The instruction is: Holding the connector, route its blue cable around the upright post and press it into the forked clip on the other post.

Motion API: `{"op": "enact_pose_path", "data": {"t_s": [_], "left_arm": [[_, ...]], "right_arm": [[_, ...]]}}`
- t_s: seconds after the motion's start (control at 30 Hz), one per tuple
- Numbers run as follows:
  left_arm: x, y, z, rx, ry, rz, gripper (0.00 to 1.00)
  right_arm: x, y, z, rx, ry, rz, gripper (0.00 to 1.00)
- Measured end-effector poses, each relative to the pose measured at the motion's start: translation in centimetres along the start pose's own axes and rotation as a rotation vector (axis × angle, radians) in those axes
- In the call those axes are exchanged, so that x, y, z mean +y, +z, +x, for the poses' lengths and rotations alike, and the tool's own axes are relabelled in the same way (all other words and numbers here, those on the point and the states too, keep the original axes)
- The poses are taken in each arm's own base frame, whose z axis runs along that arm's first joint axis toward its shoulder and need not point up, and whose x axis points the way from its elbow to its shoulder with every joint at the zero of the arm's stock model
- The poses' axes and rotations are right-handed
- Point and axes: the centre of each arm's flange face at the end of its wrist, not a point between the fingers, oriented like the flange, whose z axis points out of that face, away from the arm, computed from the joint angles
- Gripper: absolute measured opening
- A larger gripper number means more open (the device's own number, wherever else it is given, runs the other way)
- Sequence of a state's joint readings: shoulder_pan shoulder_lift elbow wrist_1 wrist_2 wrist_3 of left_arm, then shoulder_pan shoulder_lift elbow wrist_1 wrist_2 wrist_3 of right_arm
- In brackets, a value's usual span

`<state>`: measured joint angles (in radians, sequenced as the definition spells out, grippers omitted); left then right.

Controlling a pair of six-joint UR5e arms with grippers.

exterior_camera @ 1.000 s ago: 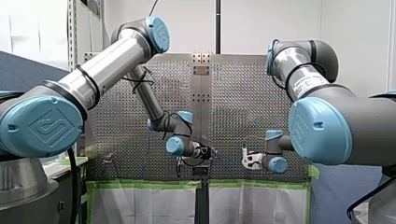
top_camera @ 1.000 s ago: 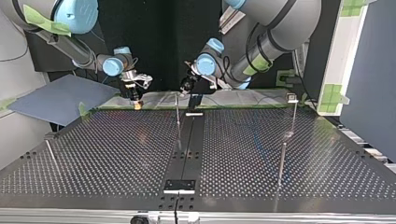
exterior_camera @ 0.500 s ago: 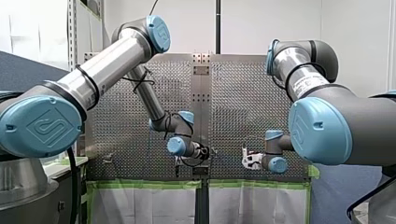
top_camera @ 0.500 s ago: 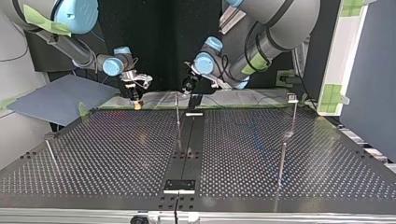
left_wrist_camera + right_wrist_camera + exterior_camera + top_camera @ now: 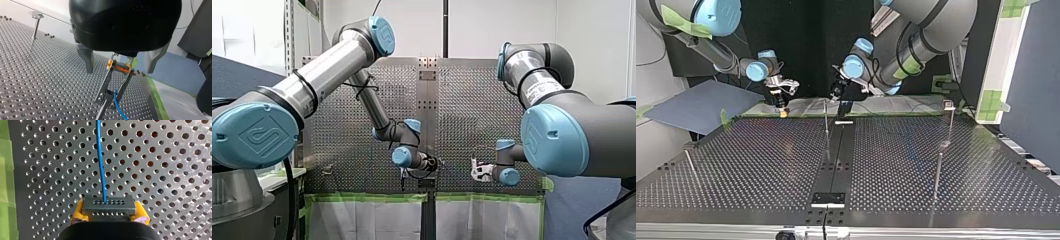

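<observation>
Evidently the work is well along: my right gripper [image 5: 109, 212] is clamped on the connector [image 5: 109, 204], its yellow pads [image 5: 78, 213] pressing the two short sides of the grey block. That grip leaves the front face bare, so the blue cable [image 5: 100, 160] leaves it straight ahead and runs free over the perforated table [image 5: 170, 155]. The connector hangs low, just above the plate and close to the green tape [image 5: 4, 182] along the edge, at the top view's left, off to one side of the posts. Carrying it low, I judge, keeps the cable at a height where it can wrap a post's shaft rather than ride over the top.

My left gripper [image 5: 118, 71] has its metal fingers [image 5: 86, 58] spread wide with nothing between them. It points toward the forked clip, which shows with the cable ahead of it in the left wrist view, so it reads as standing by to guide or pin the cable, not to carry it.

The plain upright post [image 5: 826, 120] stands at the top view's right. The other post [image 5: 950, 125], beside the table's middle strip, bears the forked clip. The cable already runs through the base of the fork, so most of the routing is done
</observation>
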<state>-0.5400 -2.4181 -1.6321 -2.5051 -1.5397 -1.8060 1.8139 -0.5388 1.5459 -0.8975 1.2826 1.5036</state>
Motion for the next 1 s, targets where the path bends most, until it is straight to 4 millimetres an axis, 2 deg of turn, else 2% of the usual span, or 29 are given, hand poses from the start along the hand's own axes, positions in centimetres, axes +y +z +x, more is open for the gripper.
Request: {"op": "enact_pose_path", "data": {"t_s": [0.4, 0.57, 1.0], "left_arm": [[-0.1, 0.0, 0.0, -0.002, -0.012, -0.001, 0.99], [0.4, -0.7, 0.2, 0.005, -0.002, -0.022, 0.99], [0.2, -4.1, -2.8, -0.101, -0.015, -0.074, 0.99]], "right_arm": [[0.0, 0.0, 0.0, 0.0, 0.0, 0.0, 0.0], [0.0, 0.0, 0.0, 0.0, 0.0, 0.0, 0.0], [-0.1, 0.0, 0.0, 0.0, 0.0, 0.001, 0.0]]}}
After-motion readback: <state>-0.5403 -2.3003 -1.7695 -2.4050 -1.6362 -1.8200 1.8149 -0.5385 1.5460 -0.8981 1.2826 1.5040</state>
